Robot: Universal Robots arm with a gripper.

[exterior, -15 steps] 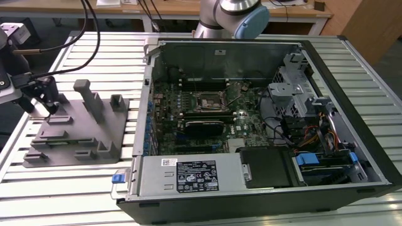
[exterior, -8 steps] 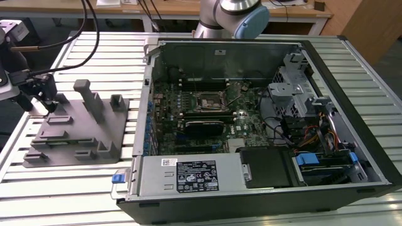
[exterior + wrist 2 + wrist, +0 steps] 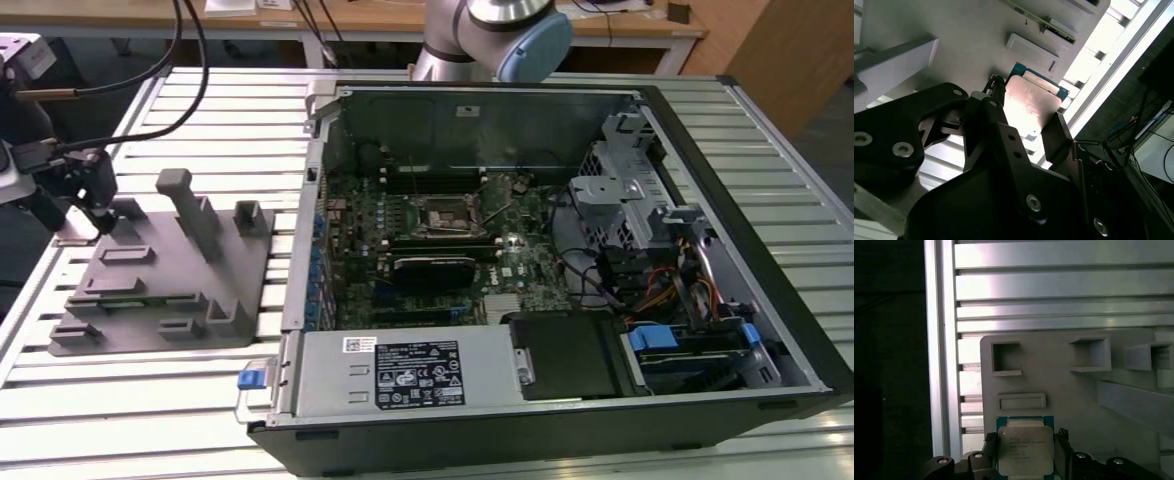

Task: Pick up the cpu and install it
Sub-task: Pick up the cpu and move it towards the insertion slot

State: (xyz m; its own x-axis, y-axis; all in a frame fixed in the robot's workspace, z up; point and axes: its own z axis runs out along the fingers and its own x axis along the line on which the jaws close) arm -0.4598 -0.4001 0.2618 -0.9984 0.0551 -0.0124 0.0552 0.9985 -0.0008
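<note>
The cpu (image 3: 1025, 449) is a small square chip with a shiny silver top and a green rim. It sits between the two black fingers (image 3: 989, 444) of my gripper (image 3: 1025, 441), which press on its opposite edges. The second wrist view shows the same cpu (image 3: 1031, 107) held just over the grey fixture block (image 3: 969, 45). In the exterior view my gripper (image 3: 100, 218) hangs over the far corner of the fixture block (image 3: 174, 290) at that view's left. The silvery-framed motherboard socket (image 3: 438, 212) lies in the open computer case, well to the exterior view's right of the gripper.
The open computer case (image 3: 747, 200) holds a drive cage, cables and a power supply. The fixture block has upright posts (image 3: 187, 205) and recessed pockets (image 3: 1006, 360). The ribbed aluminium table (image 3: 160, 400) has an edge close to the gripper. Cables (image 3: 187, 70) trail above.
</note>
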